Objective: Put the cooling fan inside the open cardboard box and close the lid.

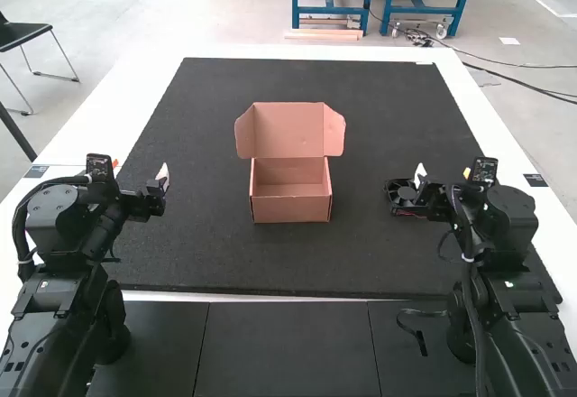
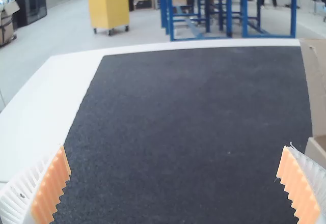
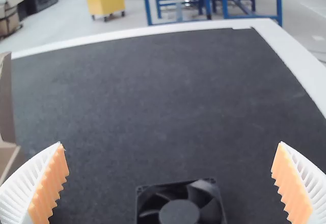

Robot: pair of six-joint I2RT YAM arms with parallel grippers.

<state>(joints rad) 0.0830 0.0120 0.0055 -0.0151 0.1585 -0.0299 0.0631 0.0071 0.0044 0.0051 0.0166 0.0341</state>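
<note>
Arms stand at the near edge of the counter [image 1: 90, 126], one at each side, both reaching over a black mat [image 1: 225, 244].

The left end effector [image 1: 160, 183] hangs above the mat's left part, well apart from the box [image 1: 290, 207]. Its wrist view has the white ribbed fingers spread wide with nothing between the orange pads [image 2: 51, 188] but bare mat. A strip of the box's cardboard shows at the edge of that view.

The right end effector [image 1: 420, 180] sits over the mat's right part, and its fingers are also spread wide and grip nothing. The fan [image 1: 403, 196] rests on the mat just beside it, on the side toward the box. The high view gives the fan as a small dark square. The right wrist view looks onto its face and shows the round hub and curved blades in a square black frame, low between the two fingers. Neither finger touches the frame.

Farther in, near the mat's middle, the box stands open with nothing in it. Its lid [image 1: 288, 131] stands upright at the far wall with the side flaps spread. Fan and box are apart, with bare mat between them.
</note>
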